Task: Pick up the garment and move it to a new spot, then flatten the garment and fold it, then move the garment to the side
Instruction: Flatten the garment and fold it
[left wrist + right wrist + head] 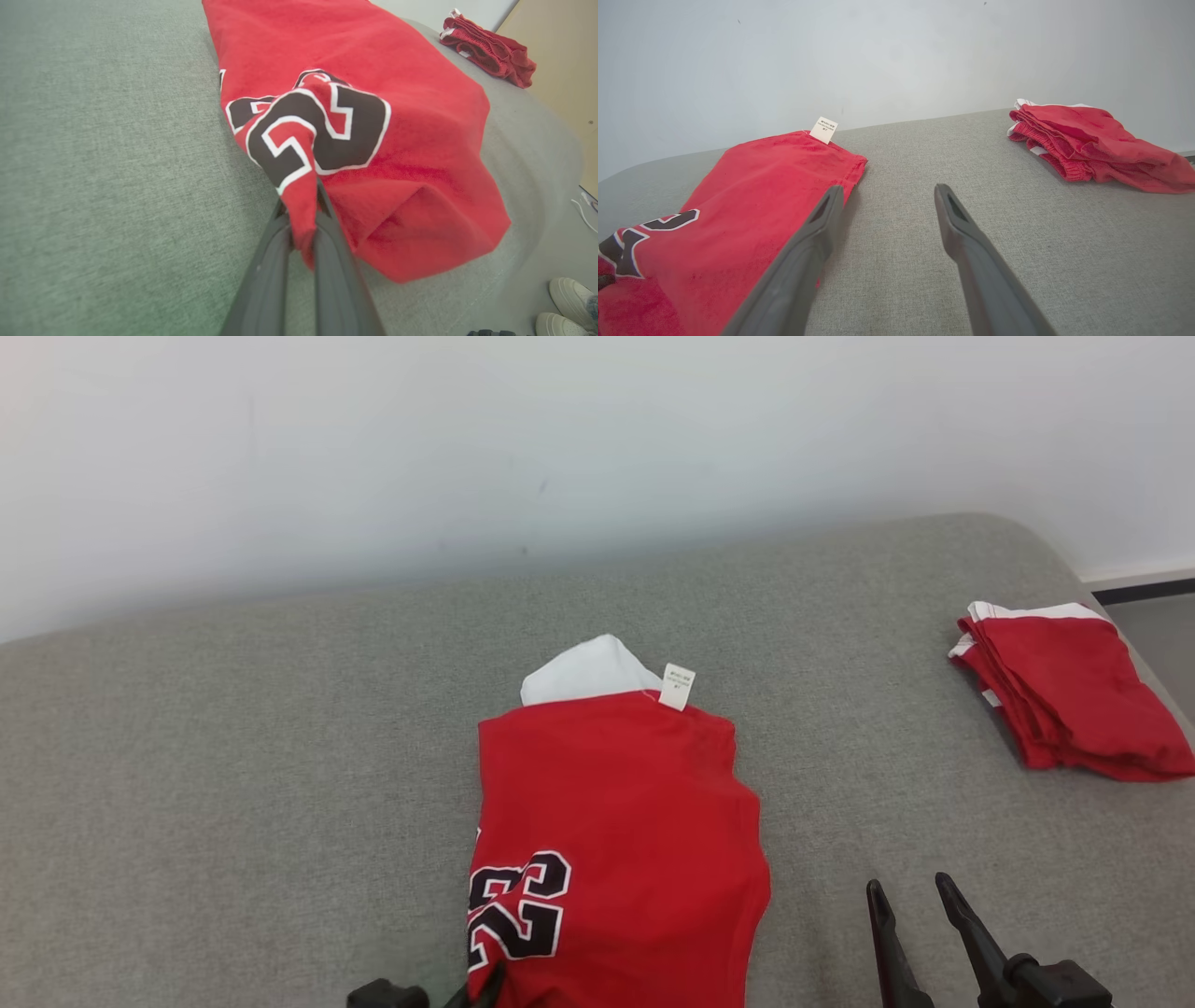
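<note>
The garment [616, 831] is a red jersey with dark, white-edged numbers, a white inner layer and a small white label at its far end. It lies folded lengthwise in the middle of the grey cushion [233, 756]. My left gripper [302, 205] is shut on a pinch of the garment [373, 121] at its near left edge, by the numbers, and lifts that fold a little; in the head view the left gripper [481, 989] peeks in at the bottom edge. My right gripper [907, 887] stands open above bare cushion, right of the garment [738, 210]; in its own view the right gripper [887, 196] holds nothing.
A second folded red garment [1074, 700] with white trim lies at the cushion's far right, near its edge. A white wall runs behind the cushion. A person's pale shoes [565, 303] stand on the floor beyond the cushion's near right edge.
</note>
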Robot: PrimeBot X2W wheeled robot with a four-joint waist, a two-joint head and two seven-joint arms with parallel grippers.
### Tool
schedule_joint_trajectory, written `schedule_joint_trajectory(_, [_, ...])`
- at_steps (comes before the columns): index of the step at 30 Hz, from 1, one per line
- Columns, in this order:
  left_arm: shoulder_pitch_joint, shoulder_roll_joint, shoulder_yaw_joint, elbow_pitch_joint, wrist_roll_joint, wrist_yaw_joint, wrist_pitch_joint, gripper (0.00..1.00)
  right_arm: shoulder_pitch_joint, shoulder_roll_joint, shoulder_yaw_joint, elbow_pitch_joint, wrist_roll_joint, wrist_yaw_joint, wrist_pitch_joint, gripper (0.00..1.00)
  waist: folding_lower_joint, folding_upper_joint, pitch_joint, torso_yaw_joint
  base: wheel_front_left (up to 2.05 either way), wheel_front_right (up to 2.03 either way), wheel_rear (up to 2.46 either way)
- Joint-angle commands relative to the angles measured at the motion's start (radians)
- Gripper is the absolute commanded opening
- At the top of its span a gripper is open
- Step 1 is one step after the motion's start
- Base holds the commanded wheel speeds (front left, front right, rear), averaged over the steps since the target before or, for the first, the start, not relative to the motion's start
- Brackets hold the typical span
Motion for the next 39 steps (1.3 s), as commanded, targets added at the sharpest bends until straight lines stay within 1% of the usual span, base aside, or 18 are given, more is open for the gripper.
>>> schedule_joint_trajectory(1, [0.023,0.013,0.009,-0.014,-0.015,0.012,0.006,0.0,0.008,-0.003,0.001,-0.003,-0.001,-0.003,0.002,1.0,0.0001,0.0,-0.011,0.01,0.0,0.0,0.0])
schedule_joint_trajectory(2, [0.03,0.014,0.017,-0.022,-0.021,0.022,0.005,0.0,0.01,-0.003,0.002,-0.003,0.0,-0.003,0.002,1.0,0.0001,0.0,-0.012,0.011,0.0,0.0,0.0])
schedule_joint_trajectory(3, [0.037,0.017,0.022,-0.029,-0.024,0.03,0.004,0.47,0.011,-0.003,0.003,-0.003,0.001,-0.003,0.002,1.0,0.0001,0.0,-0.013,0.011,0.0,0.0,0.0])
schedule_joint_trajectory(4, [0.043,0.017,0.027,-0.035,-0.03,0.037,0.005,1.0,0.011,-0.003,0.004,-0.002,0.002,-0.003,0.002,1.0,0.0001,0.0,-0.014,0.01,0.0,0.0,0.0])
schedule_joint_trajectory(8, [0.042,0.036,0.049,-0.046,-0.032,0.075,0.018,1.0,0.003,-0.003,0.014,0.002,0.008,-0.003,0.002,1.0,0.0001,0.0,-0.018,0.001,0.0,0.0,0.0])
schedule_joint_trajectory(9, [0.042,0.049,0.067,-0.053,-0.034,0.103,0.017,1.0,0.005,-0.002,0.013,0.002,0.01,-0.003,0.001,1.0,0.0001,0.0,-0.019,-0.005,0.0,0.0,0.0])
schedule_joint_trajectory(13, [0.045,0.084,0.098,-0.064,-0.019,0.168,0.025,1.0,0.012,-0.002,0.008,0.003,0.013,-0.003,-0.001,1.0,0.0001,0.0,-0.021,-0.015,0.0,0.0,0.0])
schedule_joint_trajectory(18, [0.013,0.11,0.105,-0.117,0.002,0.209,0.039,1.0,0.008,-0.002,0.004,0.007,0.015,-0.003,-0.004,1.0,0.0001,0.0,-0.022,-0.023,0.0,0.0,0.0])
schedule_joint_trajectory(20, [-0.009,0.1,0.094,-0.149,0.006,0.213,0.056,1.0,0.005,0.0,0.004,0.007,0.015,-0.003,-0.005,1.0,0.0001,0.0,-0.021,-0.025,0.0,0.0,0.0])
schedule_joint_trajectory(24, [-0.062,0.083,0.06,-0.197,0.028,0.202,0.096,1.0,0.001,0.002,0.002,0.008,0.015,-0.003,-0.006,1.0,0.0001,0.0,-0.019,-0.026,0.0,0.0,0.0])
schedule_joint_trajectory(28, [-0.156,0.032,0.006,-0.227,0.05,0.182,0.166,1.0,-0.009,0.007,0.009,0.009,0.012,-0.003,-0.007,1.0,0.0001,0.0,-0.012,-0.04,0.0,0.0,0.0])
schedule_joint_trajectory(33, [-0.263,-0.041,-0.047,-0.183,0.049,0.161,0.271,1.0,-0.024,0.011,0.019,0.013,0.014,-0.003,-0.009,1.0,0.0001,0.0,0.001,-0.082,0.0,0.0,0.0])
schedule_joint_trajectory(39, [-0.363,-0.104,-0.08,-0.069,0.047,0.197,0.421,1.0,-0.037,0.019,0.024,0.016,0.017,-0.003,-0.009,1.0,0.0001,0.0,0.039,-0.153,0.0,0.0,0.0])
